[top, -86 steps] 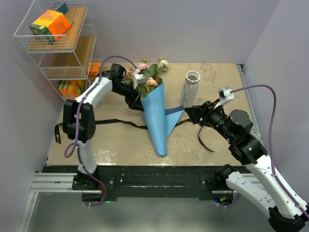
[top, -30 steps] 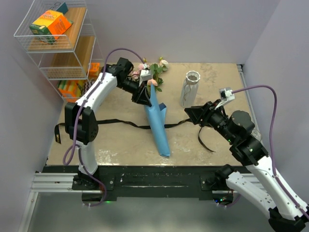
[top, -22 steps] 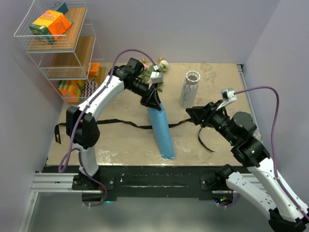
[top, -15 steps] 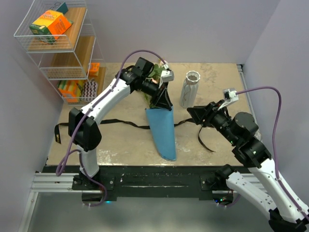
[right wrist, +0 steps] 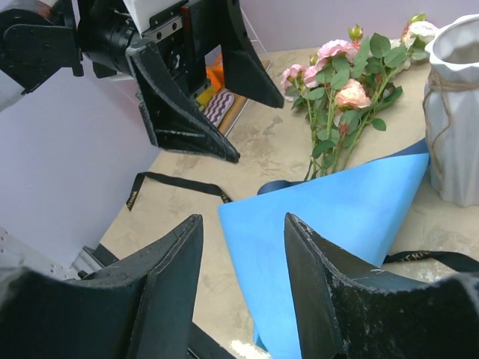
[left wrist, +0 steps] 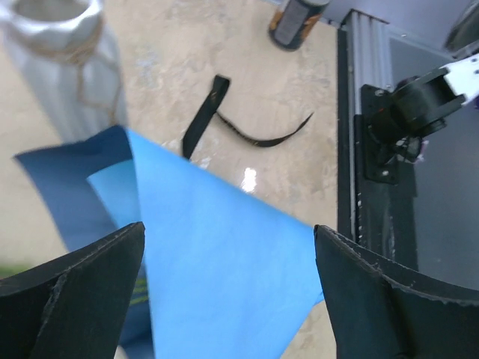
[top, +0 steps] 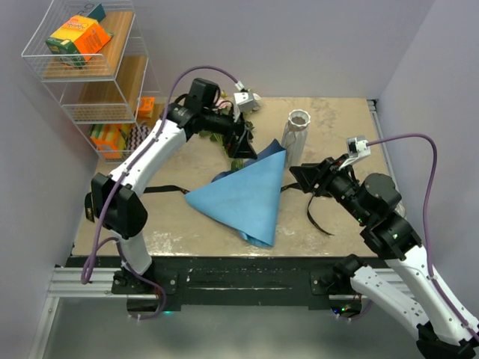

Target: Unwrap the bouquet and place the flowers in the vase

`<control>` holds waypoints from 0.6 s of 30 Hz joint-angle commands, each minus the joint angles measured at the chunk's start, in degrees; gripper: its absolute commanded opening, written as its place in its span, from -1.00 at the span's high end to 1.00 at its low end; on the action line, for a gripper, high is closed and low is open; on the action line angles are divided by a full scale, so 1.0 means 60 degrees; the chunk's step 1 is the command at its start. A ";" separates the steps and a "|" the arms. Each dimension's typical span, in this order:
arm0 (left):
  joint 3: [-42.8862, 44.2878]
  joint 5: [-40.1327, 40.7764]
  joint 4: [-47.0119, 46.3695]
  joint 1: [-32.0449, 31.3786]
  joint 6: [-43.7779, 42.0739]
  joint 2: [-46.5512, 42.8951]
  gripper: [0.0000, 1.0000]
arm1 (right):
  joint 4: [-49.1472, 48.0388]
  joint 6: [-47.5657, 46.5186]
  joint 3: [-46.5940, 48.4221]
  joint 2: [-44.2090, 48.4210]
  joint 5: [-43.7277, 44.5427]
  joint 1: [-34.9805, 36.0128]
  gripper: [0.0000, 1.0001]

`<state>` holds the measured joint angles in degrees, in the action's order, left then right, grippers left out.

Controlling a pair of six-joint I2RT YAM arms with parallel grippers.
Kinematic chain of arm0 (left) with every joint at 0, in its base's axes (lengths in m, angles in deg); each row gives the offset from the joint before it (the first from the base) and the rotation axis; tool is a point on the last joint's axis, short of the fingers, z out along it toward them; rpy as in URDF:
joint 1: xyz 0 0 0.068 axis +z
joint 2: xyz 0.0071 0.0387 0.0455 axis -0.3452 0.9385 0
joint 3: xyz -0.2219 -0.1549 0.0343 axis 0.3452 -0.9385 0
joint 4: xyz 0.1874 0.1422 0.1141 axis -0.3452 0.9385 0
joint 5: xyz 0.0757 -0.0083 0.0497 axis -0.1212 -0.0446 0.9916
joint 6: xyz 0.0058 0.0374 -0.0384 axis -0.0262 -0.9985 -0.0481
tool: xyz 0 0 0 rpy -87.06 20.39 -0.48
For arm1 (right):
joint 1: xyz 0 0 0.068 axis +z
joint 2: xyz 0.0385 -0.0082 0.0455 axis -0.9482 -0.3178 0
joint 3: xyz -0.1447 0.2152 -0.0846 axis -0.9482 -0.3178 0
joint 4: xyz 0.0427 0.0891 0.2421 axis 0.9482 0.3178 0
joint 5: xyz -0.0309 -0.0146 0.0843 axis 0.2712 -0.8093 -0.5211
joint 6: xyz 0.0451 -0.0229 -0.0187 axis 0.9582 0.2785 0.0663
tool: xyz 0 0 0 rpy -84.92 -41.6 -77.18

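Note:
The bouquet's blue paper (top: 243,196) lies spread open and loose on the table. In the right wrist view the flowers (right wrist: 337,97) lie bare beyond the paper's far edge, and their stem ends run under it. The white ribbed vase (top: 296,137) stands upright just right of the paper (right wrist: 352,209). My left gripper (top: 242,142) hangs open above the paper's far corner, with only blue sheet (left wrist: 217,277) below its empty jaws (left wrist: 228,230). My right gripper (top: 297,176) hovers at the paper's right edge, open and holding nothing (right wrist: 243,218).
A black ribbon (top: 161,188) trails left from under the paper, and another length (top: 314,217) curls on the right. A brown can (left wrist: 296,22) stands near the table's right edge. A wire shelf (top: 90,67) with boxes stands at the back left.
My left gripper, already nearly open, rose from the top end of the blue cone. The paper dropped and spread flat, the flowers now lie outside it. The right gripper stayed part open.

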<state>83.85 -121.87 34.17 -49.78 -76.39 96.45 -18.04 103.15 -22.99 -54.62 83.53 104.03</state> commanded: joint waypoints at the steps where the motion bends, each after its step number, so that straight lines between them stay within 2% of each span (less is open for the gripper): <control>1: -0.0736 0.0226 0.0862 0.1323 -0.2014 -0.0387 -0.99 | -0.0222 -0.0100 0.0325 0.0055 0.0103 -0.0035 -0.03; 4: -0.1292 -0.0039 0.2312 0.1852 -0.3965 0.0067 -0.99 | -0.0252 -0.0085 0.0296 0.0025 -0.0043 -0.0021 -0.03; 7: -0.2039 0.0196 0.2975 0.2161 -0.5008 0.0652 -0.99 | -0.0295 -0.0100 0.0223 0.0010 -0.0131 -0.0035 -0.03; 11: -0.3414 0.0327 0.2890 0.2557 -0.5553 0.0771 -0.99 | -0.0310 -0.0056 0.0135 0.0040 -0.0147 -0.0035 -0.02; 15: -0.4149 0.0241 0.3095 0.2587 -0.6081 0.0508 -0.99 | -0.0325 -0.0027 0.0047 0.0055 -0.0132 -0.0021 -0.02; 18: -0.4706 0.0400 0.2570 0.2587 -0.5980 0.0215 -0.99 | -0.0441 0.0032 -0.0041 0.0040 -0.0190 -0.0035 -0.02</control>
<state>58.30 -118.83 51.05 -34.50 -108.54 101.92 -18.15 103.15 -23.01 -54.68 83.20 104.03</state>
